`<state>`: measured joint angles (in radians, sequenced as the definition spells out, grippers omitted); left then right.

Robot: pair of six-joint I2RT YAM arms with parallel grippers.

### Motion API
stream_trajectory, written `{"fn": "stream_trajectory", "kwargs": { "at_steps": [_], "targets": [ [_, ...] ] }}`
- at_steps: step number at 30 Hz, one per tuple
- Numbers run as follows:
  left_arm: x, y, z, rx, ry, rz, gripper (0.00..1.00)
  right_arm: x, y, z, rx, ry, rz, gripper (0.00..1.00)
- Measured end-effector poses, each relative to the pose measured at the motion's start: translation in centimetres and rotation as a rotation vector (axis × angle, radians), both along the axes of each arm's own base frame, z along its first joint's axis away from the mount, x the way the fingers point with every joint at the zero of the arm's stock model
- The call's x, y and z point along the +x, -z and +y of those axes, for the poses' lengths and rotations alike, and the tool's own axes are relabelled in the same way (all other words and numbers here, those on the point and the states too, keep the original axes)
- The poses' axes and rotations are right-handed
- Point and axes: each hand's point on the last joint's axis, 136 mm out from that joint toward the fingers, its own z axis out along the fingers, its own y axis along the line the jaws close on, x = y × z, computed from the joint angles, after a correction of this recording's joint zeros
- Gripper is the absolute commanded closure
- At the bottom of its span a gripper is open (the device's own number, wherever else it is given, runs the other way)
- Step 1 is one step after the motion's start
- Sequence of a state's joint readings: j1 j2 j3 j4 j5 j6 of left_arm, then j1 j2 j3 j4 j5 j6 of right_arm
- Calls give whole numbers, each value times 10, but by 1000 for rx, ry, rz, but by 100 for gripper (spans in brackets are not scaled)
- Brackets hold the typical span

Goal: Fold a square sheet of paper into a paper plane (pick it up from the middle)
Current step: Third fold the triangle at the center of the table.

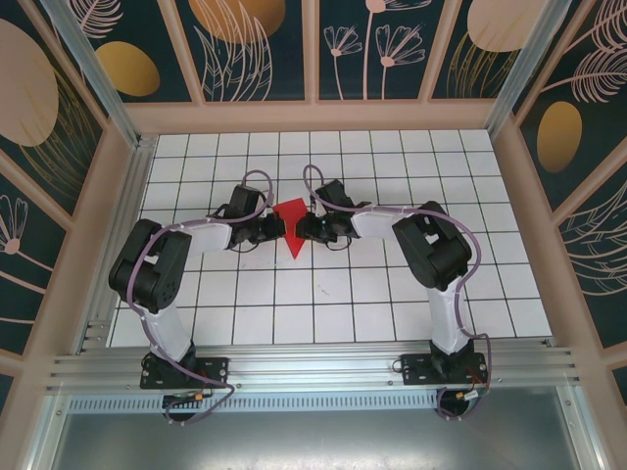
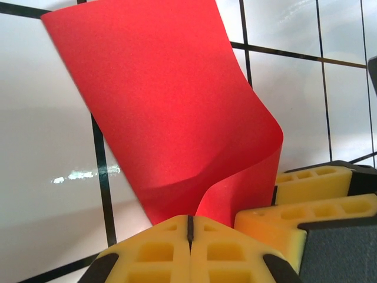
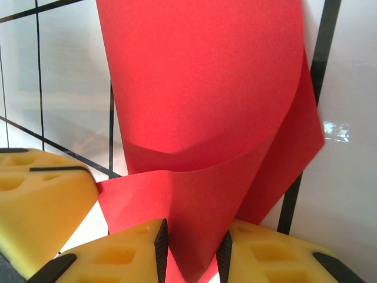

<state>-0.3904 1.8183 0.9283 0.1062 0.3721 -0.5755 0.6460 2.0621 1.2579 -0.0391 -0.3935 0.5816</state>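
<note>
Top external view: square sheet of paper (image 1: 291, 227), bright red, curled, tapering to a point toward the arm bases, at the middle of the white grid table (image 1: 392, 294), between both arms. Left gripper (image 2: 189, 229): yellow fingers pressed fully together, the sheet's edge pinched at their seam. Right gripper (image 3: 191, 247): fingers narrowly parted, a fold of the same sheet loose between them.

both arms bent at the elbow and reaching inward, left arm (image 1: 157, 269) and right arm (image 1: 436, 250), wrists low, tips facing each other and nearly meeting. left gripper (image 2: 189, 233) jaws pressed flat together, pinching the square sheet of paper (image 2: 171, 106). right gripper (image 3: 191, 250) jaws slightly apart, loosely around a fold of it.
</note>
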Motion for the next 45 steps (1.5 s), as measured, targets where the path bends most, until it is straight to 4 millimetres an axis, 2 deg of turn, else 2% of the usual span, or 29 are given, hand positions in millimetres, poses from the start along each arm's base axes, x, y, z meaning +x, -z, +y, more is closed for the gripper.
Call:
{"fn": "stream_trajectory", "kwargs": {
  "at_steps": [22, 29, 45],
  "targets": [
    [2, 18, 2, 31, -4, 34, 100, 0, 2, 0, -26, -23, -10, 68],
    [11, 12, -2, 25, -5, 16, 100, -1, 2, 0, -29, -31, -16, 68],
    [8, 22, 2, 53, -9, 38, 100, 0, 2, 0, -30, -32, -15, 68]
  ]
}}
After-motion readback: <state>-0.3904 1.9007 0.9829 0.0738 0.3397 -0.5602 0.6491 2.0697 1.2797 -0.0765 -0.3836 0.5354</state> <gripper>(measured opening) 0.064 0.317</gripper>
